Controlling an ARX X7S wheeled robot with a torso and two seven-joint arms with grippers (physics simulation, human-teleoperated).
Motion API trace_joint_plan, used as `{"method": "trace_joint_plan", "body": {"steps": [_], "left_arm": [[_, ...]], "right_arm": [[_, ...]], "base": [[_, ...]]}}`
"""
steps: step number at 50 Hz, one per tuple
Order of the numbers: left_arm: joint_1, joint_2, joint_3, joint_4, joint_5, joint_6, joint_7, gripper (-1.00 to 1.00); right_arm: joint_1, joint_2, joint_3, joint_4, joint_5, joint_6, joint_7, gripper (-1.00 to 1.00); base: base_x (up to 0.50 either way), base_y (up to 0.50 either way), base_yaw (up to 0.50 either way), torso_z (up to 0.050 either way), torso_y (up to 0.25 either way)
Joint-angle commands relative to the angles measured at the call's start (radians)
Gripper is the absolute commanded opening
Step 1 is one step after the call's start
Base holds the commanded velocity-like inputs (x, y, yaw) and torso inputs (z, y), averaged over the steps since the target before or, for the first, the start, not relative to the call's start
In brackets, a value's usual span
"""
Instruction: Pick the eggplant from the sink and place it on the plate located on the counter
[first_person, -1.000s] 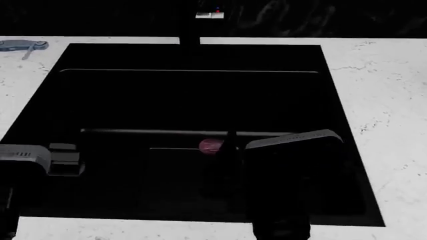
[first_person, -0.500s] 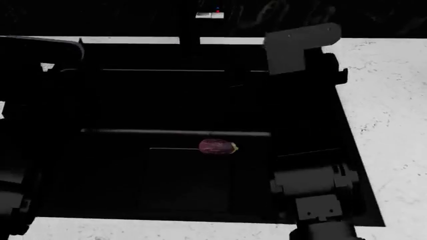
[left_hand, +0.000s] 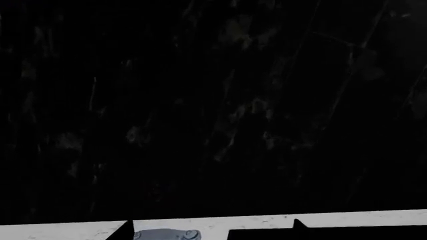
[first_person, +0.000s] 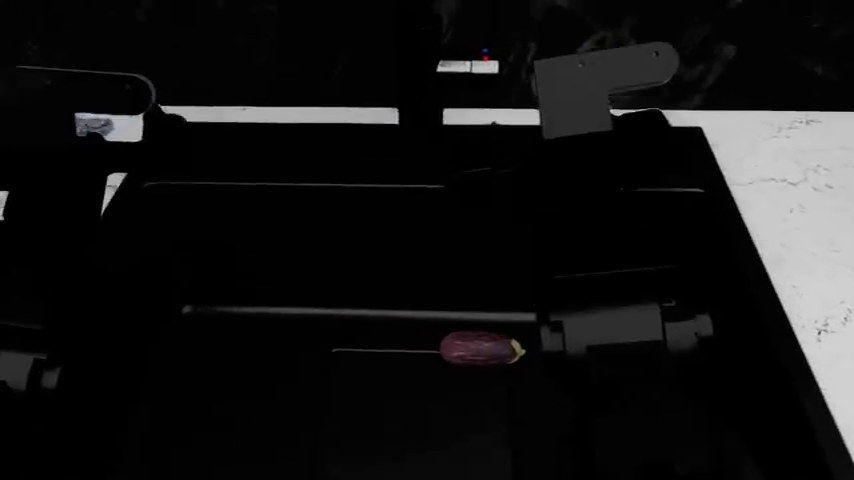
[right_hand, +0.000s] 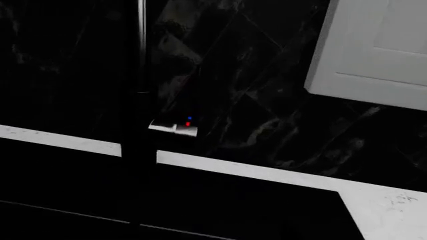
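Note:
The eggplant (first_person: 481, 349) is small, purple and oval with a pale stem cap at its right end. It lies alone on the floor of the black sink (first_person: 334, 250) in the head view. My right arm (first_person: 621, 330) rises at the eggplant's right, and its grey wrist block (first_person: 607, 85) is high over the sink's far right corner; its fingers are lost in the dark. My left arm (first_person: 80, 95) is raised at the far left. In the left wrist view, two dark tips of the left gripper (left_hand: 212, 234) stand wide apart over the counter (left_hand: 253, 222). The plate is out of view.
The black faucet (first_person: 420, 95) with a red and blue mark (first_person: 467, 66) stands at the sink's back edge; it also shows in the right wrist view (right_hand: 140, 100). White marble counter (first_person: 787, 200) lies to the right. A grey utensil (left_hand: 163, 235) lies on the far left counter. A white cabinet door (right_hand: 373, 50) hangs above.
My right arm rose from beside the eggplant to the sink's far right corner, and my left arm rose to the far left. The head view shifted, so the eggplant sits lower in frame.

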Motion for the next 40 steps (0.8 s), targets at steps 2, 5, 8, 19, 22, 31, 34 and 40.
{"method": "trace_joint_plan", "body": {"steps": [2, 5, 8, 19, 22, 31, 34, 40], "left_arm": [[-0.020, 0.003, 0.005, -0.074, -0.002, 0.040, -0.009, 1.00], [-0.015, 0.002, 0.006, -0.069, -0.002, 0.038, -0.005, 1.00], [-0.003, -0.001, 0.008, -0.045, -0.002, 0.027, -0.005, 1.00], [0.018, -0.006, 0.013, 0.007, -0.007, -0.003, -0.007, 1.00], [0.015, -0.005, 0.015, -0.010, -0.007, 0.011, -0.008, 1.00], [0.040, -0.011, 0.022, 0.027, -0.003, 0.002, -0.023, 1.00], [0.050, -0.013, 0.016, 0.057, -0.013, -0.016, -0.017, 1.00], [0.069, -0.020, 0.016, 0.110, -0.020, -0.044, -0.006, 1.00]], "right_arm": [[0.008, -0.007, 0.014, 0.041, -0.020, -0.012, -0.007, 1.00], [0.008, -0.011, 0.015, 0.041, -0.024, -0.013, 0.000, 1.00], [0.013, -0.012, 0.016, 0.041, -0.025, -0.008, -0.005, 1.00], [0.006, -0.011, 0.022, 0.041, -0.027, -0.024, -0.024, 1.00], [0.005, -0.013, 0.018, 0.041, -0.033, -0.018, -0.016, 1.00], [-0.014, -0.014, 0.026, 0.041, -0.029, -0.028, -0.016, 1.00], [-0.020, -0.015, 0.026, 0.041, -0.028, -0.026, -0.020, 1.00], [-0.029, -0.013, 0.025, 0.040, -0.024, -0.024, -0.020, 1.00]], "base": [[0.50, 0.00, 0.00, 0.050, 0.000], [0.12, 0.00, 0.00, 0.050, 0.000], [0.00, 0.00, 0.00, 0.050, 0.000], [0.23, 0.00, 0.00, 0.050, 0.000], [0.50, 0.00, 0.00, 0.050, 0.000], [0.00, 0.00, 0.00, 0.033, 0.000], [0.00, 0.00, 0.00, 0.000, 0.000], [0.00, 0.00, 0.00, 0.000, 0.208]]}}
